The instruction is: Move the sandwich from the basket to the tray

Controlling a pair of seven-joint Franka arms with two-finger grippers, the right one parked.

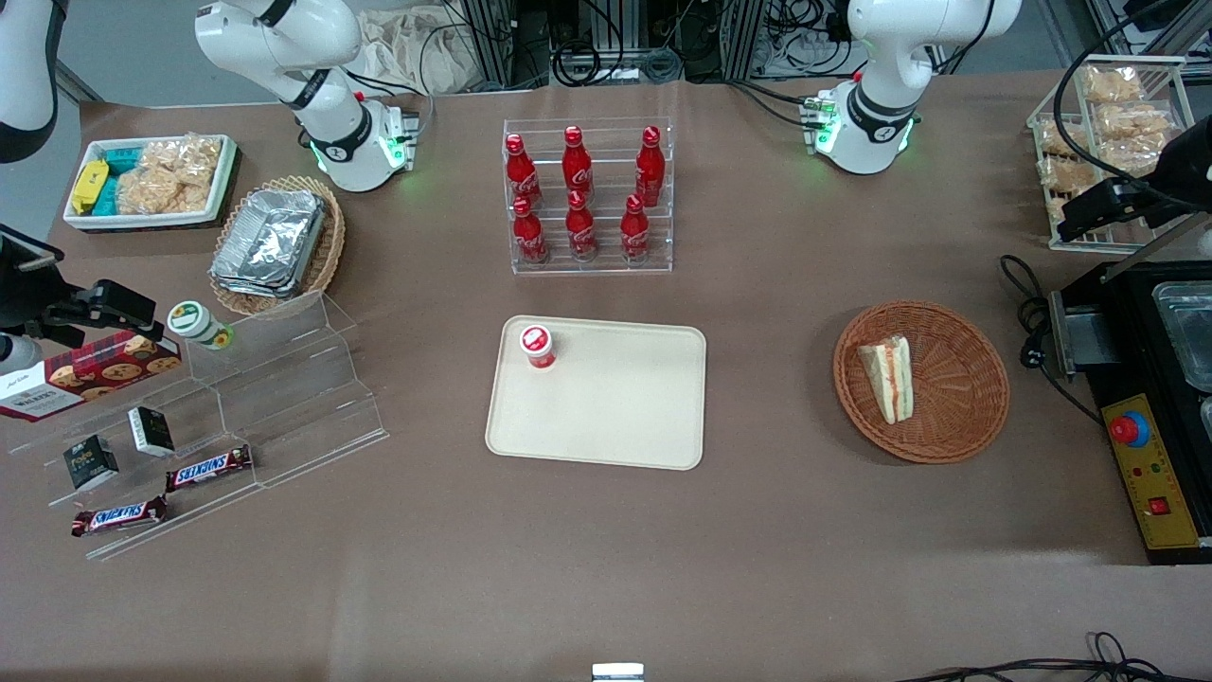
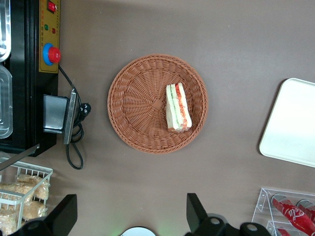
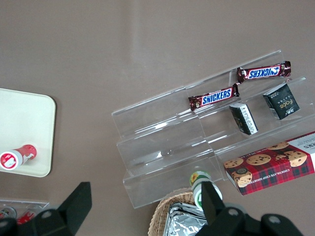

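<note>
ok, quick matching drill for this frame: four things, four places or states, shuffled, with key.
Things:
1. sandwich
2. red-capped cup
3. pincer
4. Snickers bars

Places or states:
A. on the clear acrylic steps
B. open, above the table, holding nothing
C. lying in the basket
D. standing on the tray, at a corner

Pairs: 1-C, 2-D, 3-B, 4-A

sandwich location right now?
The sandwich lies in the basket, on the part nearest the tray, toward the working arm's end of the table. The pincer hangs open above the table beside the basket.
</note>
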